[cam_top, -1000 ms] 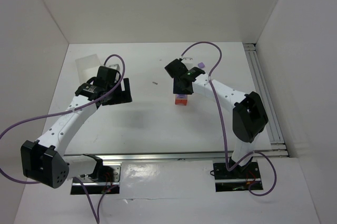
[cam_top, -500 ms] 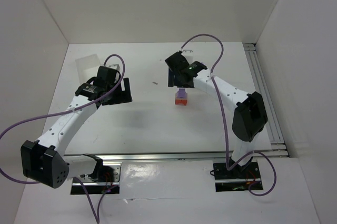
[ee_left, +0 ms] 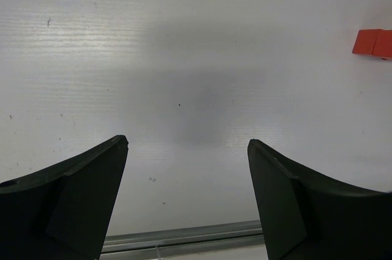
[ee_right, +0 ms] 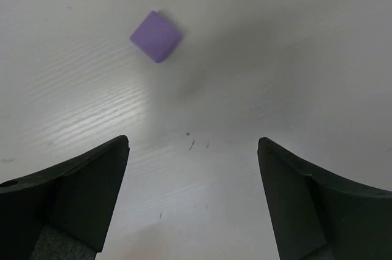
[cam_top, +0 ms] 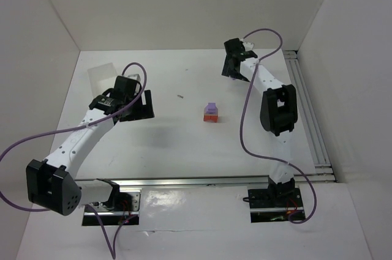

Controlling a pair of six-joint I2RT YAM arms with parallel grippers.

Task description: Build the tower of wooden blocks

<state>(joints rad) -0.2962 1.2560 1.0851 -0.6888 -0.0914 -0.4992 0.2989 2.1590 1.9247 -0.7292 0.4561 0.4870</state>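
**Figure. Two-arm workcell at one moment: overhead view and both wrist views.**

The wood block tower [cam_top: 210, 113] stands upright near the middle of the desk [cam_top: 165, 144], slightly toward the right edge. It is a short red-orange stack capped by lilac blocks. Neither arm touches it, and both tools are well apart from it.

The left tool [ee_left: 187, 144] hangs over the left half of the desk. Its fingers are spread wide and released, with only bare surface between them. In the left wrist view a red-orange block [ee_left: 372, 43] shows at the right border, cut off by the frame; whether it belongs to the tower cannot be told from that view.

The right tool [ee_right: 193, 142] is extended toward the far right corner. Its fingers are likewise spread wide and grasp nothing. Ahead of it a loose lilac cube [ee_right: 155, 35] lies flat on the desk, left of the gap's midline and clear of both fingers, with one corner turned toward the camera.

A translucent plastic box [cam_top: 101, 76] sits near the far left corner, just beyond the left arm. A dark speck [cam_top: 180, 96] lies on the surface between the left tool and the tower. A metal rail [cam_top: 304, 110] runs along the right edge, and a purple cable [cam_top: 245, 131] loops from each arm.
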